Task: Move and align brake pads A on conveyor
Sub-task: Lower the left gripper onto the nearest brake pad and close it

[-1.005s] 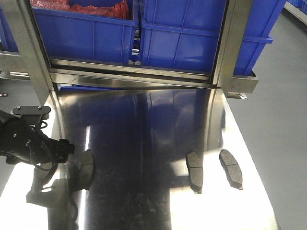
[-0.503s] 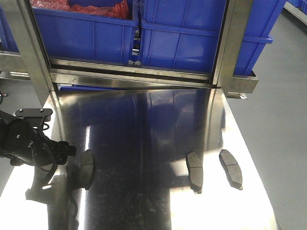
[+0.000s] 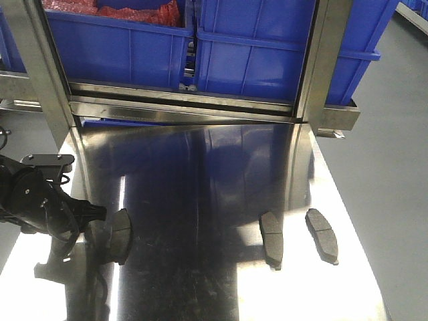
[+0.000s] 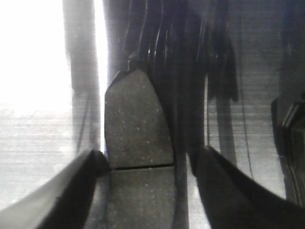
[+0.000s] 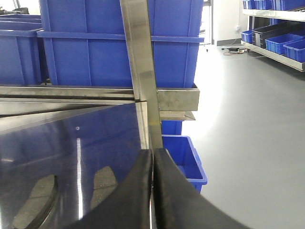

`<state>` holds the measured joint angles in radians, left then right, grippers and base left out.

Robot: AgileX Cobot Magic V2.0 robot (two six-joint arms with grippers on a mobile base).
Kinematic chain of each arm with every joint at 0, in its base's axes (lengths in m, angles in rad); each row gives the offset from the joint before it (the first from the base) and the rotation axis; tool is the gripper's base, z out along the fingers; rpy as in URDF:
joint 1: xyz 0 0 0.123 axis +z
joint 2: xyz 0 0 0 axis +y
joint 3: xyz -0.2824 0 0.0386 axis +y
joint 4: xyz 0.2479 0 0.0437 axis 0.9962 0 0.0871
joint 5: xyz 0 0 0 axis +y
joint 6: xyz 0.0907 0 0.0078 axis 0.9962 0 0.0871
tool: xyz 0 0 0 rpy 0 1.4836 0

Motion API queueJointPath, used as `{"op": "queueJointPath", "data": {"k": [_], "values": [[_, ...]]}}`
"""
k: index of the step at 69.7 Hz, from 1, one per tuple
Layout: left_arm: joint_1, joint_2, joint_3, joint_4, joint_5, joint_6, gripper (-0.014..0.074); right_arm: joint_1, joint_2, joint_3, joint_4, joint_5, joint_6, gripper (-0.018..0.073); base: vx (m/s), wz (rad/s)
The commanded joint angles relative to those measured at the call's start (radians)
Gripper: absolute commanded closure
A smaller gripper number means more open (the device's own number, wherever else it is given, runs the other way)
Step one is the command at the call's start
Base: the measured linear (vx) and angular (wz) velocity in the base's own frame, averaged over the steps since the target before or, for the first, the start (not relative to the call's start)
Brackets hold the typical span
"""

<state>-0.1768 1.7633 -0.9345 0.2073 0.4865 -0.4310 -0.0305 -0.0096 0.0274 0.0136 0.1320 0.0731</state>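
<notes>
Exterior front-facing view: three dark grey, slightly curved oblong brake pads lie flat on a shiny, mirror-like steel table. The left pad sits toward the table's left edge. The middle pad and the right pad lie near each other, apart and roughly parallel. The right pad is close to the table's right edge, beyond which is bare grey floor. A wide bare stretch of steel runs between the left pad and the middle pad. Tall blue plastic bins on a steel frame close off the far edge. The black left gripper is low at the left pad's outer side. In the left wrist view its dark fingers are spread apart, one along each long edge near the thin groove, not clamped on the pad. The black right gripper has its fingers pressed together on nothing — it is out of the exterior view, pointing level toward a steel upright post well beyond it.
</notes>
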Motion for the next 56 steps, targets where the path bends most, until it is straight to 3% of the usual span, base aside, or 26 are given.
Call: {"op": "queueJointPath", "data": {"k": [1,27,56], "values": [[-0.009,-0.042,-0.026,0.003,-0.013,-0.009,0.0263,-0.007,-0.017,0.021,-0.002,-0.074,-0.011,0.0568,0.0,0.0],[-0.009,-0.042,-0.026,0.004,0.012,-0.009,0.0475,-0.007,-0.017,0.021,-0.002,-0.074,-0.011,0.0568,0.0,0.0],[-0.009,-0.155,-0.026,0.005,-0.003,-0.01,0.0464,-0.007,-0.017,0.021,-0.002,-0.074,-0.011,0.0568,0.0,0.0]]}}
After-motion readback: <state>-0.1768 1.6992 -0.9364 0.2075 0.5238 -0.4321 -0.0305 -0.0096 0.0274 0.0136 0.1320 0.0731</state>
